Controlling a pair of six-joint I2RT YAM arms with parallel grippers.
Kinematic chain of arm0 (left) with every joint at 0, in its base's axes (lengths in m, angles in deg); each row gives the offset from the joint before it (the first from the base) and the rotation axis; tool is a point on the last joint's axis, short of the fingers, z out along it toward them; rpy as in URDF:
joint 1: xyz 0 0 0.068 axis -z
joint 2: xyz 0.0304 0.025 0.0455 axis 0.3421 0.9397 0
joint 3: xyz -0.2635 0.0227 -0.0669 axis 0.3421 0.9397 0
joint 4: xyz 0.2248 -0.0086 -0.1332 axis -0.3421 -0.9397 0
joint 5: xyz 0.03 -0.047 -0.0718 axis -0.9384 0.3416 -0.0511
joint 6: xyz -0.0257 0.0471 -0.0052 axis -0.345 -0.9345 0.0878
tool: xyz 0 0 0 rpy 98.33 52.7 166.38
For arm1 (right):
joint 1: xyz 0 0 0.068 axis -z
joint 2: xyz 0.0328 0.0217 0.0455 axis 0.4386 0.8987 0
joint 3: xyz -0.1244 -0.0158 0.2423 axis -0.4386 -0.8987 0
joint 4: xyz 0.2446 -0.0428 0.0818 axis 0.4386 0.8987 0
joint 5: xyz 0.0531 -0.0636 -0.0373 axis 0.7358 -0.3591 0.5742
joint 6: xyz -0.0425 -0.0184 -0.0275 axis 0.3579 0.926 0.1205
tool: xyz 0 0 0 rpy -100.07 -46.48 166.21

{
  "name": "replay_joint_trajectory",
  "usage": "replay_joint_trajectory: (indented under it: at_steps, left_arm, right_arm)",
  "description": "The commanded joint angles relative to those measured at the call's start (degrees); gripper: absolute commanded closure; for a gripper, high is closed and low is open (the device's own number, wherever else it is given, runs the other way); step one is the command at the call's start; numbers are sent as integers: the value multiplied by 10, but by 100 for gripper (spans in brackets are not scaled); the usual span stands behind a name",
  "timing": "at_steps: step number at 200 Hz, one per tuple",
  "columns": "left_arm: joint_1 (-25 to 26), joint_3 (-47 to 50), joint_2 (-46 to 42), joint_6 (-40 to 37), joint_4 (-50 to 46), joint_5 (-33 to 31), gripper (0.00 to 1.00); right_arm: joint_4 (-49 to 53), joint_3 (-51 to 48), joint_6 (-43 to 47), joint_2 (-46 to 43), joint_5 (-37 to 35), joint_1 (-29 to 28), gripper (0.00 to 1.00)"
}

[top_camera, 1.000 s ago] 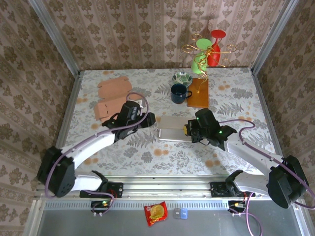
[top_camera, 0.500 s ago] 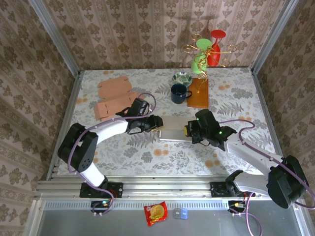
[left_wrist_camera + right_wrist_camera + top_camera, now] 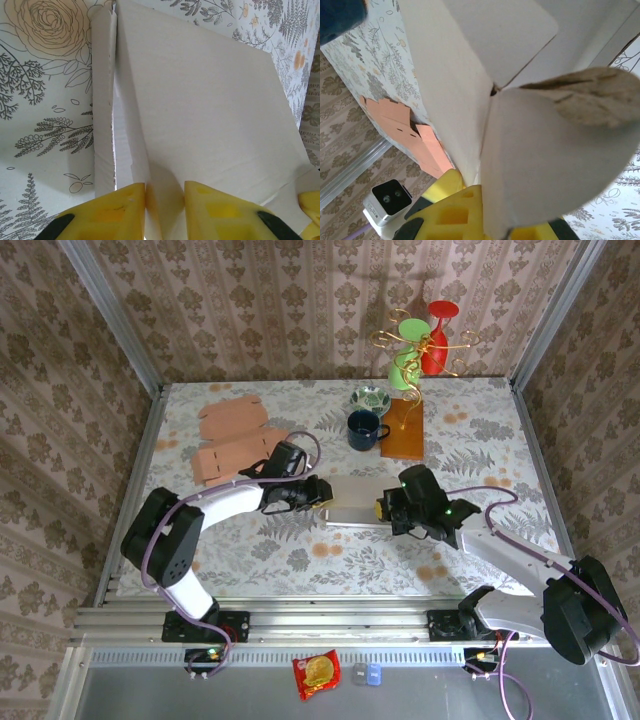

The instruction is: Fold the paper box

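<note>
The paper box (image 3: 355,500) is a pale grey, partly flattened cardboard piece lying mid-table between my two grippers. My left gripper (image 3: 322,496) is at its left end. In the left wrist view the yellow fingers (image 3: 117,207) stand on either side of a raised fold of the box (image 3: 200,100), and the left gripper (image 3: 165,200) is not yet pinched on it. My right gripper (image 3: 382,508) holds the box's right end. In the right wrist view the right gripper (image 3: 492,220) is shut on a wall of the box (image 3: 470,75), with rounded flaps spread above it.
Flat orange cardboard blanks (image 3: 232,440) lie at the back left. A dark blue mug (image 3: 363,429), a small bowl (image 3: 371,398) and an orange board (image 3: 404,430) sit behind the box. A wire stand with green and red glasses (image 3: 420,340) is at the back right.
My left gripper moved a little right and down at the box's left end, and its jaws narrowed around the fold. The right gripper stayed put, still shut on the box.
</note>
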Motion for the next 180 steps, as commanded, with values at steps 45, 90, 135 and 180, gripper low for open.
replay_joint_trajectory:
  at_steps: [45,90,135,180]
  left_arm:
    - [6,9,22,-26,-10,-1,76]
    - [7,5,22,-29,-13,-3,77]
    - [8,-6,22,-33,-24,-3,77]
    - [10,-10,22,-35,-31,-3,76]
  right_arm:
    - [78,-5,106,-22,51,40,72]
    - [311,99,336,-53,74,91,45]
    - [429,149,534,-75,46,161,44]
    - [326,171,691,2,99,227,46]
